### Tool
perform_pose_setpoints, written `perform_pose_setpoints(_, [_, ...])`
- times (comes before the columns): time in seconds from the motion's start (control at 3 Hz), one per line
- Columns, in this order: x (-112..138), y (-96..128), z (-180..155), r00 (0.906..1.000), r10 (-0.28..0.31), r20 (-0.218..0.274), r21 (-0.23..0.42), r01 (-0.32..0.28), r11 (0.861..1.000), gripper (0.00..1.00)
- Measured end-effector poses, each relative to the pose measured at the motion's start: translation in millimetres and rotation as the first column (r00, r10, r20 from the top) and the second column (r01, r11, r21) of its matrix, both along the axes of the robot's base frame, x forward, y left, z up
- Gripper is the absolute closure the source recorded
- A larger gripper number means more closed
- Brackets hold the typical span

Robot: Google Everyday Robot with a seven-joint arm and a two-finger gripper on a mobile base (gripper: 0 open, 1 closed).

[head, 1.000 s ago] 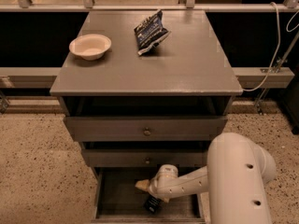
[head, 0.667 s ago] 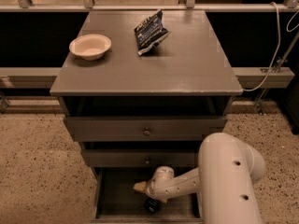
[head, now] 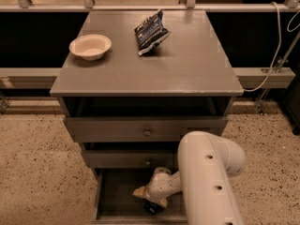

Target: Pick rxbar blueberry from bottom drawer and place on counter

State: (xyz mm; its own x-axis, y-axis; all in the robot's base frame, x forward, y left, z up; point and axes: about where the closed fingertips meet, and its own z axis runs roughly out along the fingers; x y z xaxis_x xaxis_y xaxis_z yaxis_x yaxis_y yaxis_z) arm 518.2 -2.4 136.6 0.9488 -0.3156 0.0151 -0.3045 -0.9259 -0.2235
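Gripper [head: 151,199] sits down inside the bottom drawer [head: 116,197], close to its front edge. A small dark shape directly under my gripper, on the drawer floor, is probably the rxbar blueberry [head: 152,209]. It is mostly hidden, so its long axis is unreadable. The gripper is open and has not clamped on it. The counter [head: 187,64] lies above and behind; bowl [head: 90,46] and chip bag [head: 151,32] sit toward its rear.
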Motion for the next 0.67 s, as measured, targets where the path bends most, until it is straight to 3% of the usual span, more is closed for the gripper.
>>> perform_pose_setpoints(0.67, [-0.2,-5.7,-16.6,0.9991,-0.023,-0.035,-0.012,0.023,1.0,0.03])
